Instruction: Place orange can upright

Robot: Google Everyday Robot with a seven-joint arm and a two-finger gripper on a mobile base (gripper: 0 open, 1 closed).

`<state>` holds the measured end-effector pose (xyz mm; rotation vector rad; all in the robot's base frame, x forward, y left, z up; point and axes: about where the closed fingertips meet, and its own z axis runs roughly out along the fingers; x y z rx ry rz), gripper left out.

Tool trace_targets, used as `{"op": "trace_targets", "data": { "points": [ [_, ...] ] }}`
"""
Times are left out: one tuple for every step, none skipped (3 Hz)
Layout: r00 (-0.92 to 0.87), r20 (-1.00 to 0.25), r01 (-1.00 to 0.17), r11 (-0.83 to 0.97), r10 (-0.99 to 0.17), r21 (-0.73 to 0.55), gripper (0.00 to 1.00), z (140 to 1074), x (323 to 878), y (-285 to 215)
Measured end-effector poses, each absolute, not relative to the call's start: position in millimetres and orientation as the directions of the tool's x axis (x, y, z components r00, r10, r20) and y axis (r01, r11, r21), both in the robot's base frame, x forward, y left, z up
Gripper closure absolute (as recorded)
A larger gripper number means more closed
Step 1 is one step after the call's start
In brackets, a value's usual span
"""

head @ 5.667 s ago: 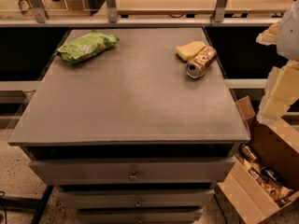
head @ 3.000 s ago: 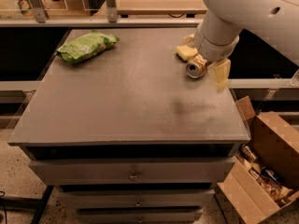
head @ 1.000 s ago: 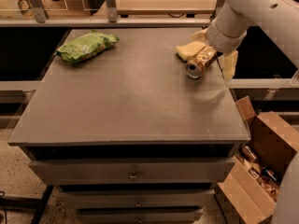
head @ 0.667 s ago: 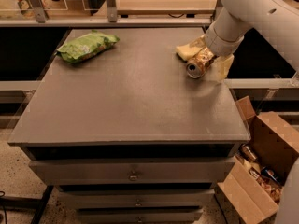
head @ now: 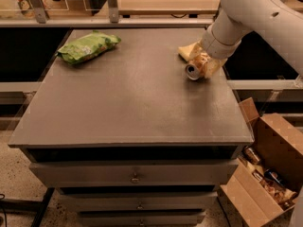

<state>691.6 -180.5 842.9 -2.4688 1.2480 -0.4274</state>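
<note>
One orange can (head: 192, 71) lies on its side at the far right of the tabletop (head: 128, 103), its silver top turned toward the front edge. My claw (head: 204, 64) is down over it, just beside a yellow sponge (head: 185, 52). Whether it has closed on the can I cannot tell. Well apart, far left, lies a green bag (head: 87, 46).

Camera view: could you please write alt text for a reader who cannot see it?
A robot arm's gripper is at an orange can lying on its side near the right rear of the grey table. A yellow sponge lies just behind it, a green bag at the left rear, and an open cardboard box on the floor at right.
</note>
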Motion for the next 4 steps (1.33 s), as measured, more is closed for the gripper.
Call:
{"op": "trace_targets", "data": {
  "points": [
    [0.599, 0.084, -0.683, -0.563, -0.796, -0.466, 0.88, 846.8, 686.6, -165.8],
    [0.591, -0.032, -0.694, -0.488, -0.806, -0.53, 1.0, 863.2, 674.5, -147.7],
    [0.591, -0.031, -0.694, -0.488, -0.806, -0.529, 1.0, 862.8, 674.7, -147.9],
    [0.594, -0.048, -0.701, -0.487, -0.803, -0.521, 1.0, 861.8, 668.3, -148.4]
  ]
}}
